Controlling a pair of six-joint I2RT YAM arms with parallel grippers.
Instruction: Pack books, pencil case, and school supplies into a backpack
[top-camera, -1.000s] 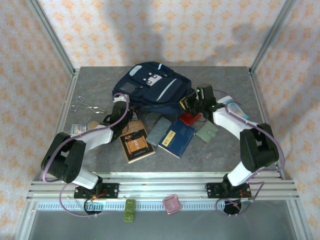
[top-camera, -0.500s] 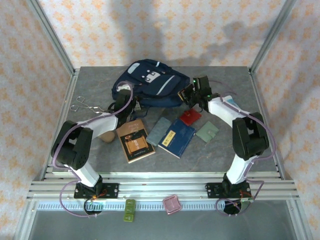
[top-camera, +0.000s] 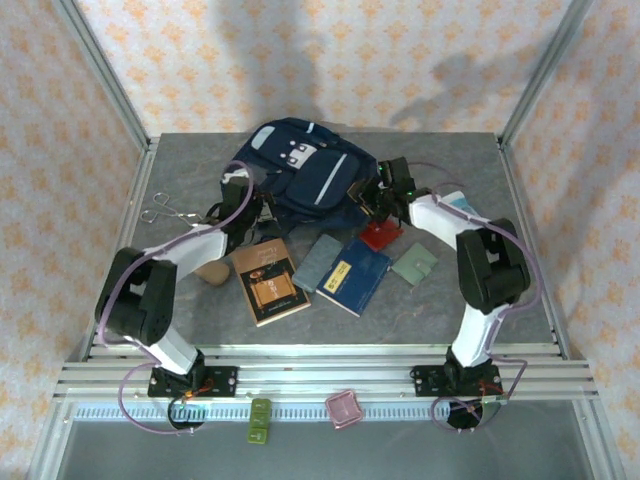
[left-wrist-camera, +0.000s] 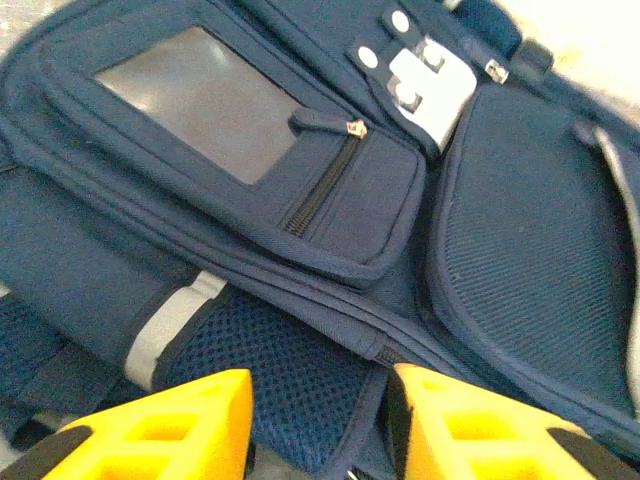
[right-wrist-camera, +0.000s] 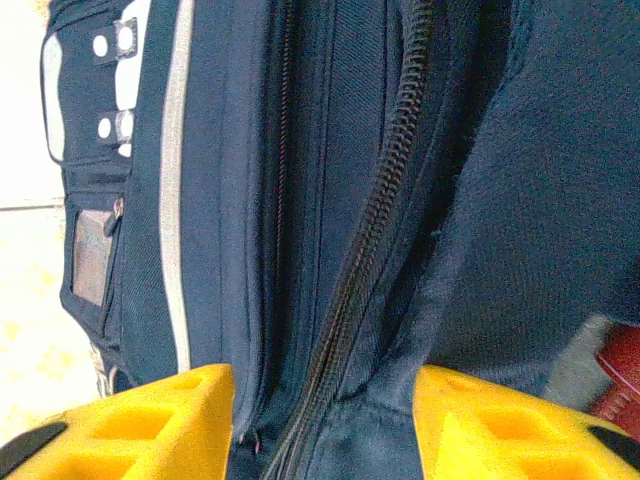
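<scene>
The navy backpack (top-camera: 303, 172) lies at the back middle of the table, grey patch and white strip facing up. My left gripper (top-camera: 243, 207) is open at its lower left edge, with the mesh side pocket (left-wrist-camera: 300, 385) between the yellow fingers (left-wrist-camera: 185, 425). My right gripper (top-camera: 368, 196) is open at the bag's right side, its jaws straddling a zipper line (right-wrist-camera: 375, 230). In front lie the brown book (top-camera: 270, 283), the navy book (top-camera: 354, 275), the grey-blue pencil case (top-camera: 317, 259), the red piece (top-camera: 381, 235) and the grey-green piece (top-camera: 413, 263).
Metal scissors (top-camera: 163, 209) lie at the left edge. A tan object (top-camera: 212, 271) sits under the left arm, and a white-and-blue item (top-camera: 458, 203) by the right arm. A green piece (top-camera: 261, 418) and a pink piece (top-camera: 343, 408) rest on the front rail.
The left gripper has stayed at the bag's lower left edge. The right gripper has stayed at the bag's side.
</scene>
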